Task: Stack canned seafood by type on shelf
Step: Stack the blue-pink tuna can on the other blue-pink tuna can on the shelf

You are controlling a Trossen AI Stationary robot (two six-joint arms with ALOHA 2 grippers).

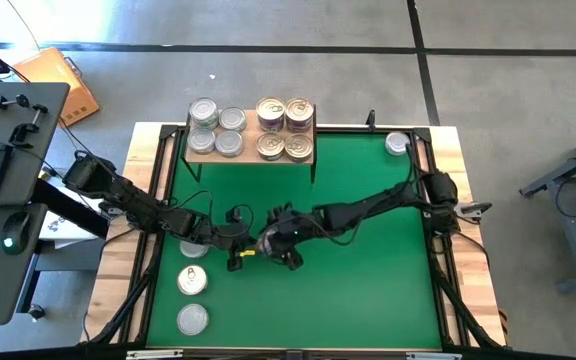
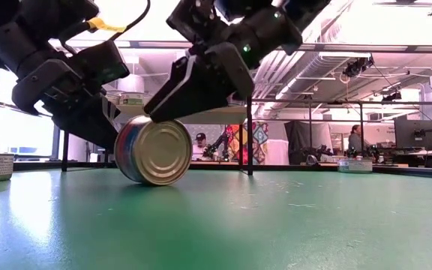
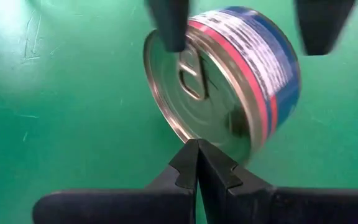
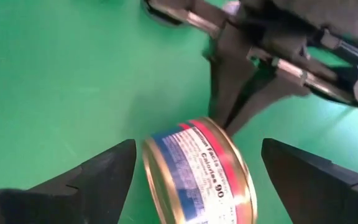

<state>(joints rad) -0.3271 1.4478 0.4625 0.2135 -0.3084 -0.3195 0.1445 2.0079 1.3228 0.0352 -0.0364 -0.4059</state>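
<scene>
A tin of canned seafood [image 2: 152, 150] with a blue and red label and a pull-tab lid [image 3: 197, 87] stands tilted on its edge on the green mat [image 2: 276, 217]. My left gripper [image 3: 197, 155] is shut and meets the tin from the table's left. My right gripper [image 4: 197, 146] is open, with one finger on either side of the tin. The shelf [image 1: 251, 150] at the far edge holds silver-lidded tins [image 1: 215, 130] on its left and gold-lidded tins [image 1: 285, 128] on its right. My left gripper's shut fingertips [image 3: 188, 163] touch the lid's rim [image 3: 194, 138] low down, slanting down from the table's left. The tin stands on its lower edge [image 2: 145, 180] on the mat, its lid facing this gripper. My right gripper has one finger [image 2: 178, 90] close over the tin's upper rim [image 2: 150, 120]; I cannot tell whether it touches.
Two loose tins [image 1: 192, 281] [image 1: 193, 320] lie on the mat at the near left, and a third [image 1: 195, 248] lies under my left arm. One more tin [image 1: 397, 144] sits at the far right corner. The mat's right half holds no other tin.
</scene>
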